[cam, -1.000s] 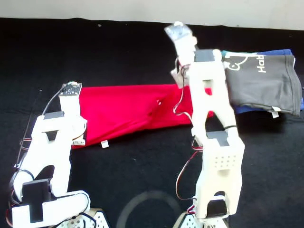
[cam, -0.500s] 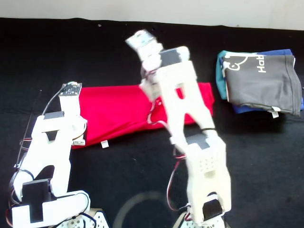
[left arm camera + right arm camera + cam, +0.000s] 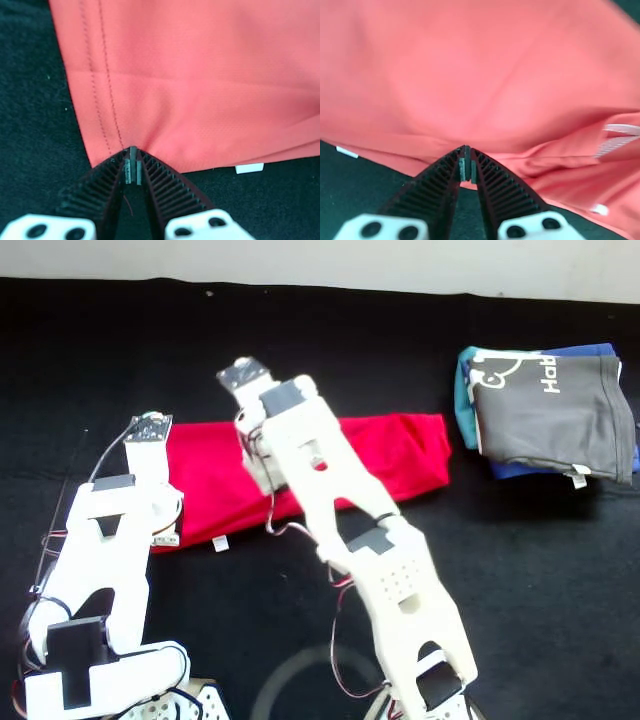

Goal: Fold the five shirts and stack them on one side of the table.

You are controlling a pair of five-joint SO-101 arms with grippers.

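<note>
High view: long red knit shirt, folded into a flat strip, lies across the middle of the black cloth-covered table. A small white sewn-in label pokes out at its near edge; nothing legible on it. At the far right side is a stack of folded shirts, apart from the red shirt: grey shirt on top with a white printed graphic and lettering, blue shirt under it, teal shirt edge at the stack's left. A white tag hangs at the grey shirt's near edge.

Left wrist view: left gripper, black ribbed fingers pressed together, pinching the red shirt's corner by a double-stitched hem. The fabric is a fine mesh-like knit and puckers toward the tips.

Right wrist view: right gripper, the same ribbed fingers, closed and nipping a folded edge of the red shirt, with soft creases layered beside it.
</note>
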